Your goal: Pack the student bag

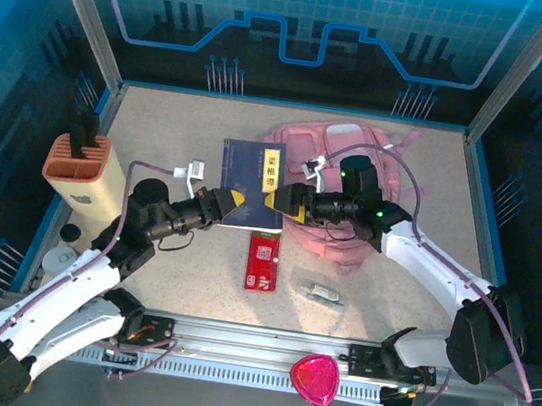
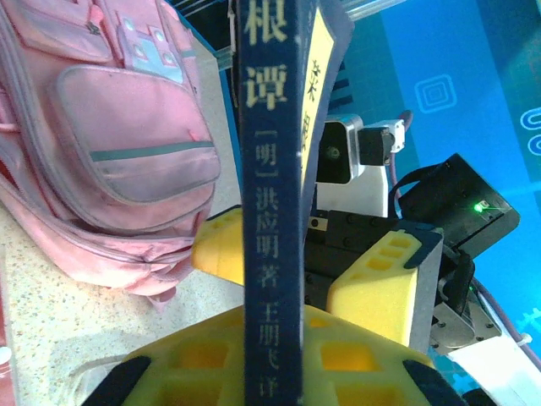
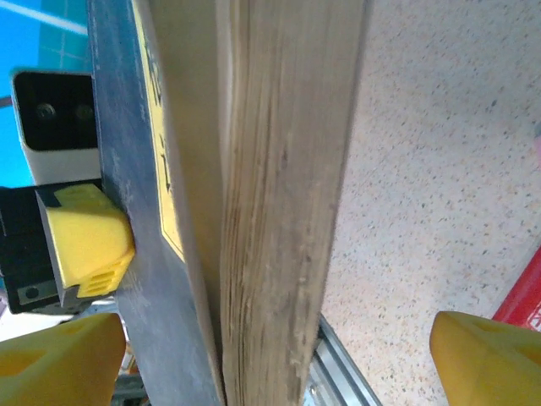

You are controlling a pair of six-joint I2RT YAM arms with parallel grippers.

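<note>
Holding a blue book (image 1: pixel 251 175) just left of the student bag (image 1: pixel 341 137), one pincer clamped and the other apart.

We see the student bag lying flat on the surface (image 1: pixel 160 127), with the right arm stretched across it. The right pincer (image 1: pixel 279 201) sits at the bag's near-left edge, so the bag lies directly behind and under it. Its yellow fingers (image 3: pixel 59 359) stand wide apart on either side of the book's page edge. One is clearly off the pages. We cannot tell whether the other touches the cover. The left pincer (image 1: pixel 233 201), further left of the bag, is clamped on the book's near corner. In its wrist view the spine runs upright between the pads, with the pink bag close behind. A red booklet (image 1: pixel 263 261) lies flat just in front of the bag's near-left corner.
</note>
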